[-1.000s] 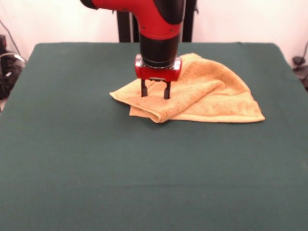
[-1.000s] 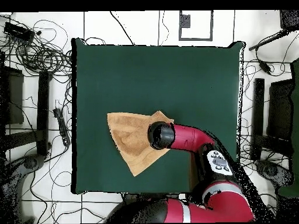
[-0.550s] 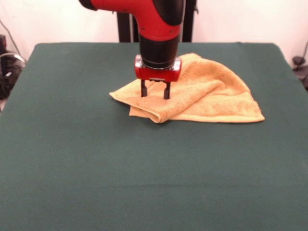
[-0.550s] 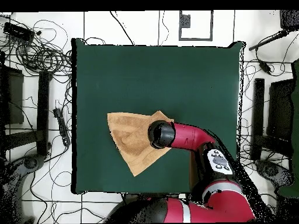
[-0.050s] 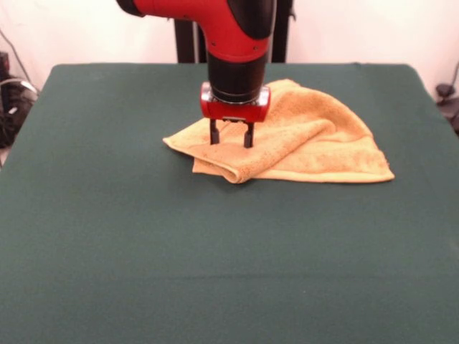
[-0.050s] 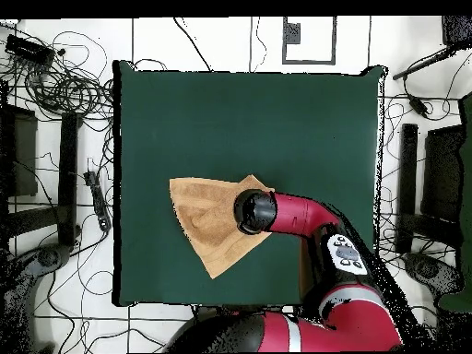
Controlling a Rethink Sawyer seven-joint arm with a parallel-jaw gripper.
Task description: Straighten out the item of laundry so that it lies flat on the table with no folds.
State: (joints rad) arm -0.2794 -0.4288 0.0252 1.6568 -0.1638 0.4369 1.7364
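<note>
Yellow-orange towel (image 5: 301, 140) folded over itself, directly under gripper (image 5: 230, 138); fingers apart, tips on folded flap, bulk running toward table (image 5: 107, 236) right edge in front view.

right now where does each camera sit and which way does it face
Front view: across the dark green cloth-covered table, facing the red and black arm; its gripper stands open on the folded yellow-orange terry towel.
Overhead view: above, looking straight down; arm enters from the bottom.
Both share towel, table, arm.
</note>
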